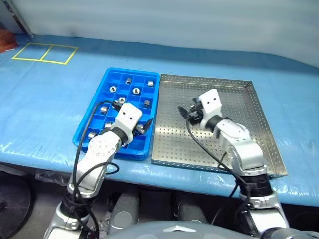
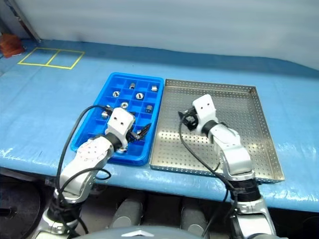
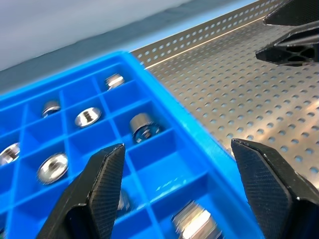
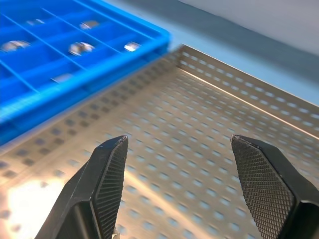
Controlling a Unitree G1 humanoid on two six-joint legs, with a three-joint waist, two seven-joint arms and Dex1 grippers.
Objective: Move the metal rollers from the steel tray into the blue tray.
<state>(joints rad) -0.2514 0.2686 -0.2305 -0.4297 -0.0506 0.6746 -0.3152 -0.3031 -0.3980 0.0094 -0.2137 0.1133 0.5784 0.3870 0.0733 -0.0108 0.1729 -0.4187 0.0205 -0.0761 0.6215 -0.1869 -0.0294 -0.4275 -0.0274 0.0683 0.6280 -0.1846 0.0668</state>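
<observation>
Sitting in blue tray: approx 11 metal rollers; steel tray bare, both grippers' fingers wide, holding nothing

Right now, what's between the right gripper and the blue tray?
Bare perforated floor of the steel tray, with no roller on it, then that tray's low rim; the right wrist view shows it running from the open right gripper to the blue tray.

So the bright blue compartmented plastic tray sits touching the left side of the grey perforated steel tray, with the small silver metal rollers in its compartments.
</observation>
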